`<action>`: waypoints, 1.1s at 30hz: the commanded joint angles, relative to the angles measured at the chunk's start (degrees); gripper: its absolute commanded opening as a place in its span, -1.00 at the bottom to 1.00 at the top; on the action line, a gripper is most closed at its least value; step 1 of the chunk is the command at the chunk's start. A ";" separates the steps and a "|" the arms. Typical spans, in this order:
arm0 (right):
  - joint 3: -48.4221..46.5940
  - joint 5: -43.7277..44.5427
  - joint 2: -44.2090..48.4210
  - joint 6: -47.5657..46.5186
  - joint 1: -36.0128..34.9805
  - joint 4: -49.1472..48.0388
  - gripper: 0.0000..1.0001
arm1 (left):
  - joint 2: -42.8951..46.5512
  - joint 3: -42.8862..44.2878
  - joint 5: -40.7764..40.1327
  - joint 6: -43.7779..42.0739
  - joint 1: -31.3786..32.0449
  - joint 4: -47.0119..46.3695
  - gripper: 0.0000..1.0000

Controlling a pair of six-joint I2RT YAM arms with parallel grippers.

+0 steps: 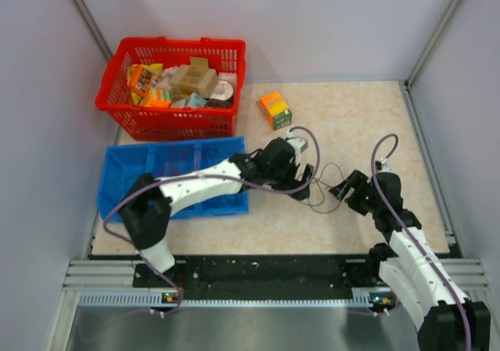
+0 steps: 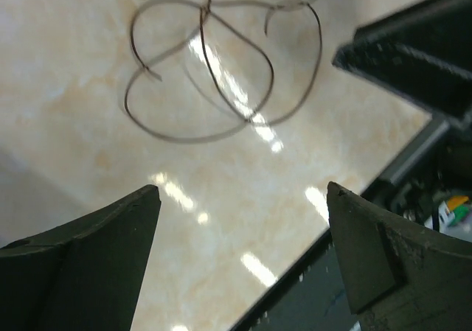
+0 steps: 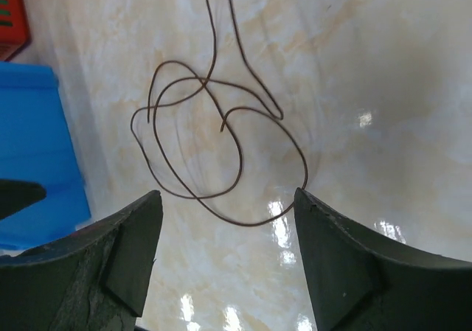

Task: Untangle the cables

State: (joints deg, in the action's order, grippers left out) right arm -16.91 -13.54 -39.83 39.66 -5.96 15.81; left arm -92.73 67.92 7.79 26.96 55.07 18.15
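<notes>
Cables (image 1: 322,187) lying loose on the pale marbled worktop (image 1: 351,124), centre-right of the overhead frame, between the two claws. Thin dark-brown strands in overlapping loops; from the left wrist view (image 2: 214,73) filling the upper middle of the frame, several rings crossing at one point near the top edge. Same tangle in the right wrist view (image 3: 214,139), centre of the frame, with one strand running off the top edge and the lowest loop passing just beside the tip of the right-hand finger; contact there not possible to tell.

Left claw (image 2: 243,191) with fingers spread wide, nothing between them, tips low in the frame and clear of the loops. Right claw (image 3: 228,194) likewise parted, nothing gripped, fingers (image 3: 125,257) dark and wedge-shaped at the bottom of the frame.

Overhead: left claw (image 1: 303,180) reaching in from the left, right claw (image 1: 342,188) from the right, both close to the wires. Blue tray (image 1: 125,179) at centre left, partly under the left arm. Red basket (image 1: 172,116) of mixed packages at upper left. Small orange box (image 1: 275,109) standing alone on the worktop, just right of the basket, above the claws.
</notes>
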 commanded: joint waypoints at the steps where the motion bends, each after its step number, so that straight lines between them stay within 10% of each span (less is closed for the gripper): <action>1: -4.45 5.72 -1.47 -1.25 0.85 2.12 0.43 | -12.54 15.81 -7.26 -1.82 -0.22 8.19 0.97; 11: 1.25 -1.57 0.37 -3.36 11.22 -2.98 0.41 | -29.17 29.55 -5.68 -3.76 0.57 15.33 0.96; 19: 2.31 -4.21 0.72 -4.24 11.84 -5.96 0.39 | -31.37 28.94 -13.67 -4.63 1.97 18.85 0.58; 29: 3.55 -5.00 2.74 -4.15 11.84 -7.02 0.38 | -27.70 25.25 -24.83 -5.34 3.20 21.49 -0.66; 33: 3.63 -5.18 3.18 -4.24 11.84 -7.20 0.37 | -21.89 20.60 -25.99 -5.25 3.64 19.56 -0.68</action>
State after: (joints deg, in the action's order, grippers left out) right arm -13.47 -17.96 -37.60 36.45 5.50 11.40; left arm -121.93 92.05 -13.91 22.00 58.28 37.78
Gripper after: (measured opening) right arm 0.689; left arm 0.142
